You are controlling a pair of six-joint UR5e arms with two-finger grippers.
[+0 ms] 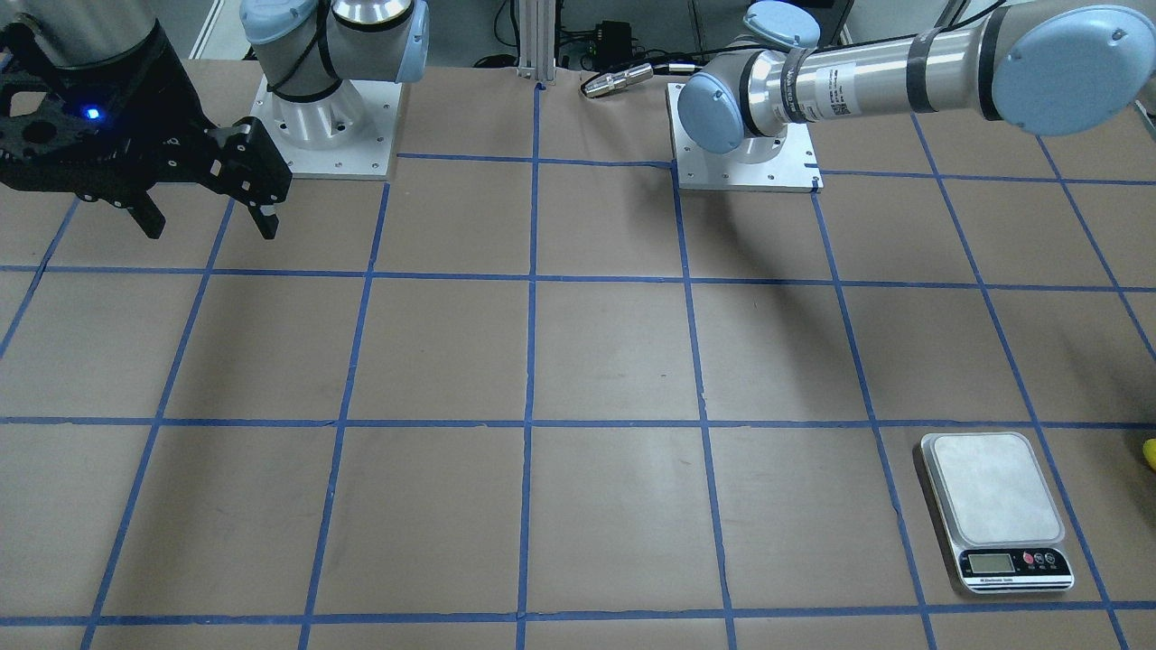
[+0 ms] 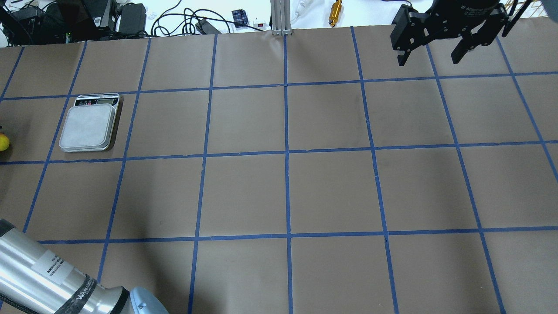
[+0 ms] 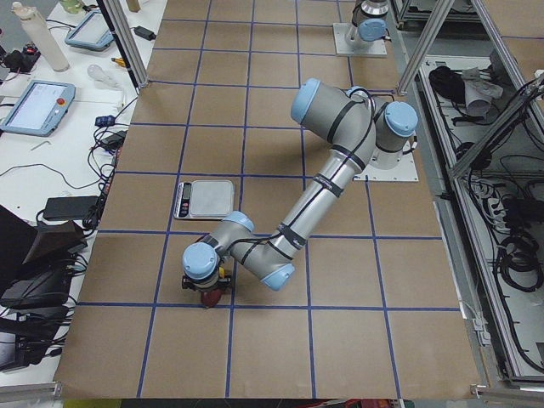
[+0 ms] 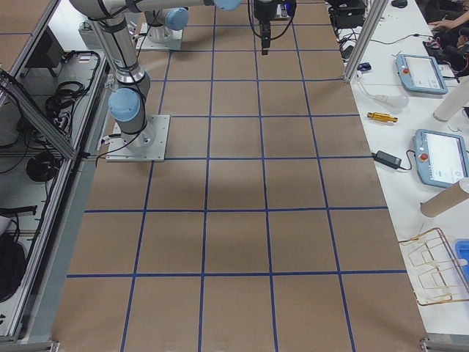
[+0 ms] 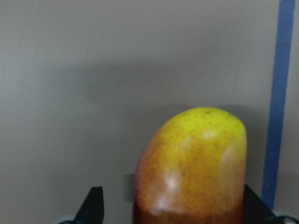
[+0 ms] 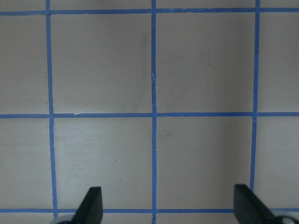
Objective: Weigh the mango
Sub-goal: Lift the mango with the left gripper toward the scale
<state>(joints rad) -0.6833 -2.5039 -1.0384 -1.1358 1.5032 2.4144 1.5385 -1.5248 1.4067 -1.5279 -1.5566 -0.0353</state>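
While L end effector (image 5: 174,206) straddles mango (image 5: 191,163), R end effector (image 2: 428,59) hangs spread.

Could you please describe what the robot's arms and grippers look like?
The left arm and right arm are silver tubes with pale blue round joint caps; the left arm has black bands and a white label. The right gripper is black and angular, with a small blue light.

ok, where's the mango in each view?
Front-facing: mango sliver at right edge, right of scale.
Overhead: mango at left edge, left of scale.
Exterior left: mango lower left, nearer than scale.
Exterior right: not in it.
Left wrist: mango bottom centre.
Right wrist: not in it.
Shared landmark: scale.
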